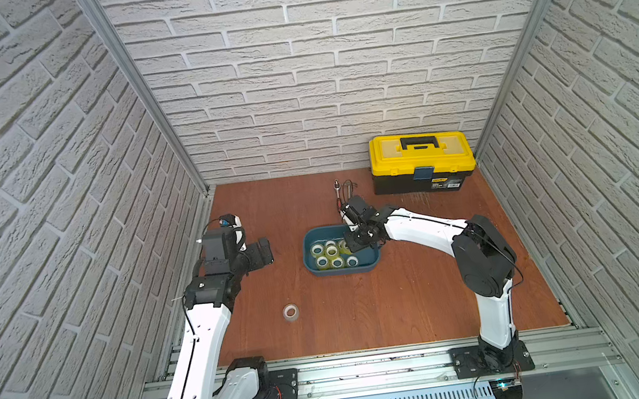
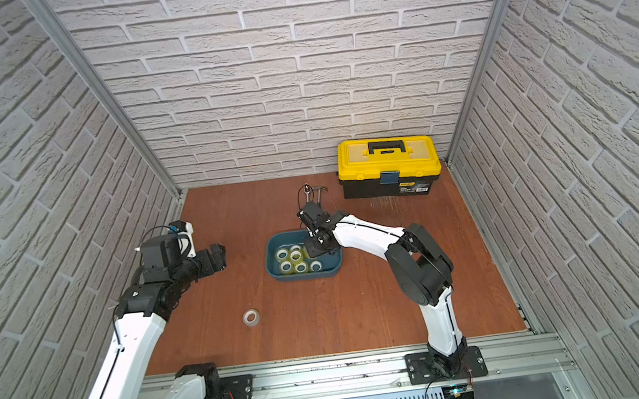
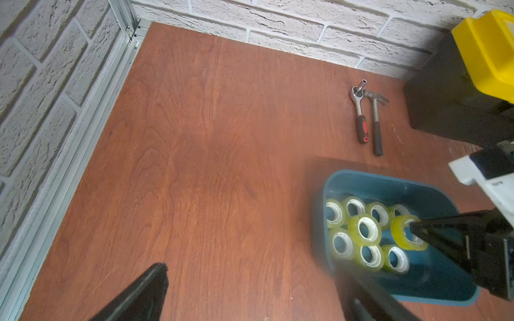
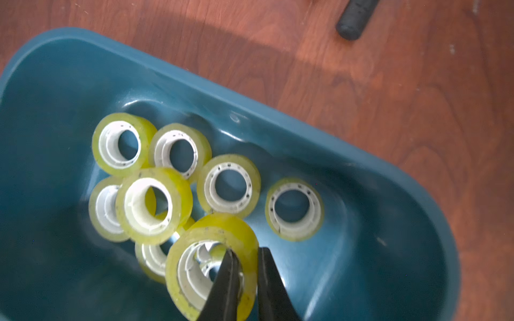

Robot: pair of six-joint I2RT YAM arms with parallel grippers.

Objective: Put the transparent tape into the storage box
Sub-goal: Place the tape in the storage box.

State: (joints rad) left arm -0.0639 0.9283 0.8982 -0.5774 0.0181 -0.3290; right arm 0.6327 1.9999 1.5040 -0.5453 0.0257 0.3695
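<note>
- Transparent tape roll (image 4: 219,226) hangs over the storage box (image 4: 375,222), above other rolls (image 4: 230,186).
- Right gripper (image 4: 246,250) pinches its wall (one finger inside the core), nearly closed.
- Left gripper (image 1: 262,252) gapes empty, well aside.

1. Desk (image 1: 366,316): reddish-brown wood-grain surface. White brick-pattern walls (image 1: 312,63) enclose it at the back and on both sides. An aluminium rail (image 1: 373,369) runs along the front edge.

2. Toolbox (image 1: 422,162): black body, yellow lid, black carry handle, blue front latch. The lid is closed. It stands in the far right corner of the desk, close to the back wall.

3. Ratchet wrench (image 3: 360,116): metal shaft, socket on its head, red-and-black grip. It lies flat, left of the toolbox.

4. Hammer (image 3: 376,122): metal head, black grip. It lies just beside the ratchet wrench, nearly parallel, both heads toward the back wall. Whether the heads touch cannot be confirmed.
</note>
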